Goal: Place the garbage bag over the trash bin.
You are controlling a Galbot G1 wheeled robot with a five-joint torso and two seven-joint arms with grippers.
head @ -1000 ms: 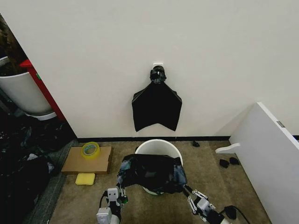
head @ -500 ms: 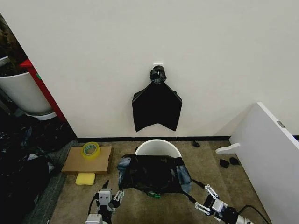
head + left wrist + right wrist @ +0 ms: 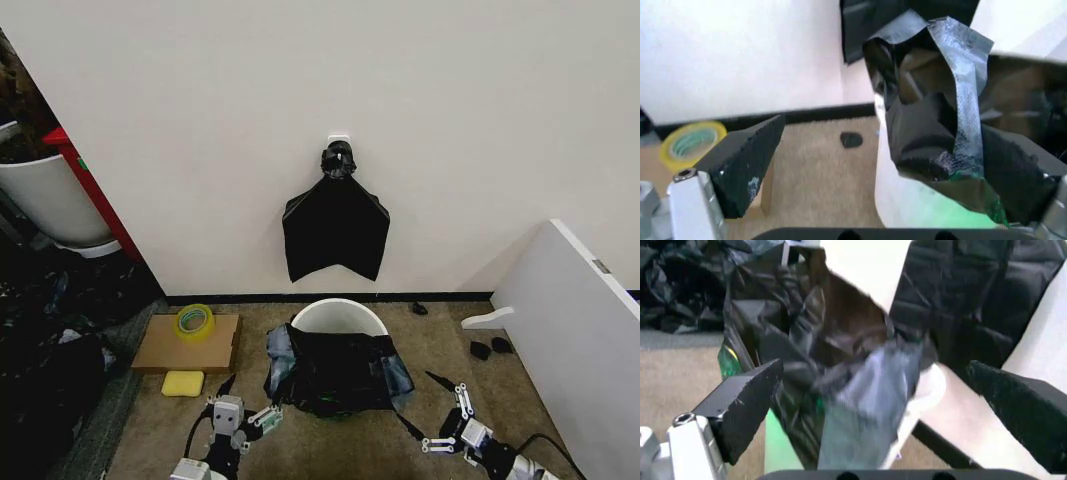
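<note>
On the carpet by the wall, the garbage bag (image 3: pixel 338 373) is lying draped over the near side of the trash bin (image 3: pixel 338 316).

Both grippers are hanging open beside it: the left gripper (image 3: pixel 248 408) near the bag's left edge, the right gripper (image 3: pixel 436 410) off its right corner, jaws spread wide and holding nothing. The bin's far rim is seemingly showing uncovered.

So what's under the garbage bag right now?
The trash bin: its far rim shows behind the garbage bag, which drapes over the near side. The bin's inside is partly covered. Both hands, left and right, are open beside it.
</note>
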